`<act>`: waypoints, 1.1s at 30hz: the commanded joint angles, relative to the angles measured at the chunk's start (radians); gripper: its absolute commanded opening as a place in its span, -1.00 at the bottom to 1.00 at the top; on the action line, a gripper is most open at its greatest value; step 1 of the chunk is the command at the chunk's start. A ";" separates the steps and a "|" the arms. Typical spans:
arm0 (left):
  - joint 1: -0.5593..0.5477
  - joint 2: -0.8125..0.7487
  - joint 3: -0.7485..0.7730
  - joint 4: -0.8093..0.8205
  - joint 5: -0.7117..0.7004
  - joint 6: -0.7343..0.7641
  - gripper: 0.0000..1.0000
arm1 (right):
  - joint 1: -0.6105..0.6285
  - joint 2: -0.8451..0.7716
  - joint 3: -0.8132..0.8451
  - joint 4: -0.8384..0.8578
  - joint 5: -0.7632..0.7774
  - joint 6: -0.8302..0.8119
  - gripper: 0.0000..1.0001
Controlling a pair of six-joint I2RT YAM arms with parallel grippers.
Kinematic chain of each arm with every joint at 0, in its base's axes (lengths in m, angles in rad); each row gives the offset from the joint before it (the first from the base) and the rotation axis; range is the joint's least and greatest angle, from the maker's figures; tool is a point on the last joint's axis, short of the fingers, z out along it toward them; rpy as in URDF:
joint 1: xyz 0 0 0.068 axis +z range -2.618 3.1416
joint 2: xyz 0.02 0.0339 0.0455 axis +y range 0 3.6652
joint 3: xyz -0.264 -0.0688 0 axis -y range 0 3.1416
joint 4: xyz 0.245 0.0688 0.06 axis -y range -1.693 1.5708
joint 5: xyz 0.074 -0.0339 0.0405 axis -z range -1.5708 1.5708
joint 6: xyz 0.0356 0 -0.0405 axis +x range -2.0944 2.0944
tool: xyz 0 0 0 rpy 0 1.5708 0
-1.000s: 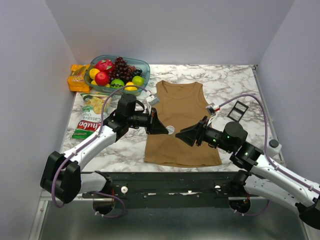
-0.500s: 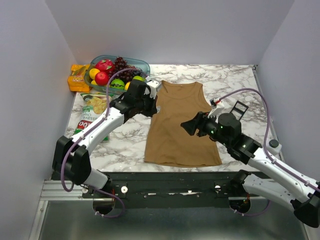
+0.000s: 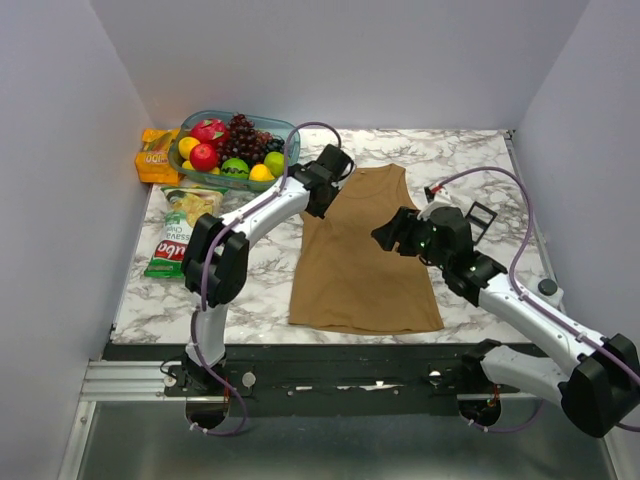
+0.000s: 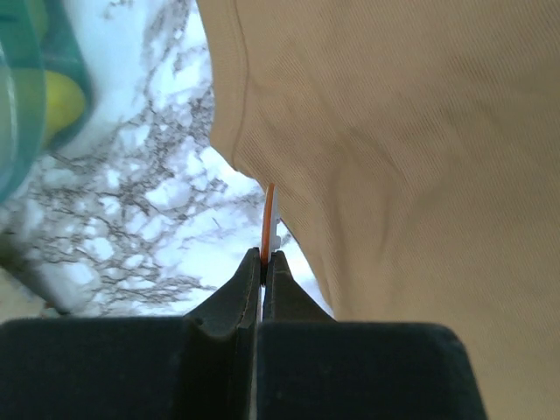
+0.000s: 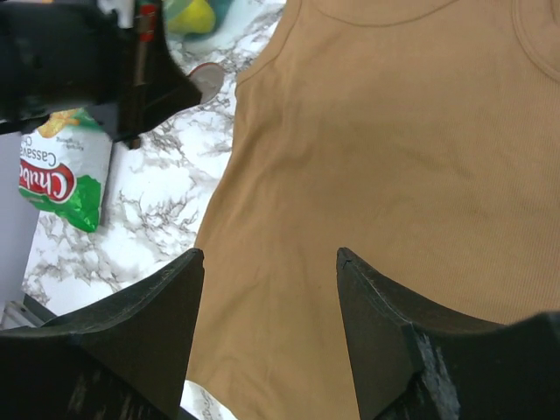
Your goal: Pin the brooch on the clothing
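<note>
Left end effector (image 4: 263,267) clamped on brooch (image 4: 269,219): edge-on, long axis vertical, mid-frame, beside top (image 4: 420,157). Right end effector (image 5: 267,258) apart.

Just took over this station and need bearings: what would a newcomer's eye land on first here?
The tan tank top, spread flat mid-table, dominates. At its armhole nearest the bright fruit bowl, the left gripper is shut on the thin brooch, seen edge-on. The right gripper hangs open above the fabric.

Grey-veined white marble tabletop (image 3: 470,160) between plain pale walls (image 3: 350,60)
</note>
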 commanded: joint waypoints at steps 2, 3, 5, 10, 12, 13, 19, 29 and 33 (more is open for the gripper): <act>-0.036 0.145 0.181 -0.139 -0.194 0.063 -1.00 | -0.009 -0.064 -0.031 0.042 0.045 -0.040 0.40; -0.042 0.165 0.204 -0.151 -0.212 0.069 -1.00 | -0.010 -0.090 -0.054 0.039 0.048 -0.039 0.40; -0.056 0.219 0.259 -0.182 -0.251 0.084 -1.00 | -0.012 -0.127 -0.075 0.039 0.050 -0.028 0.40; -0.063 0.313 0.354 -0.218 -0.266 0.090 -1.00 | -0.013 -0.269 -0.124 -0.013 0.053 -0.014 0.41; -0.080 0.331 0.374 -0.223 -0.286 0.100 -1.00 | -0.013 -0.309 -0.129 -0.041 0.049 -0.011 0.40; -0.085 0.349 0.394 -0.231 -0.292 0.104 -1.00 | -0.013 -0.325 -0.135 -0.049 0.049 -0.010 0.41; -0.126 0.411 0.414 -0.255 -0.383 0.126 -1.00 | -0.013 -0.398 -0.152 -0.084 0.055 -0.004 0.42; -0.174 0.511 0.493 -0.301 -0.478 0.144 -1.00 | -0.013 -0.431 -0.176 -0.089 0.013 0.012 0.42; -0.178 0.531 0.494 -0.306 -0.499 0.146 -1.00 | -0.015 -0.446 -0.189 -0.090 0.004 0.021 0.42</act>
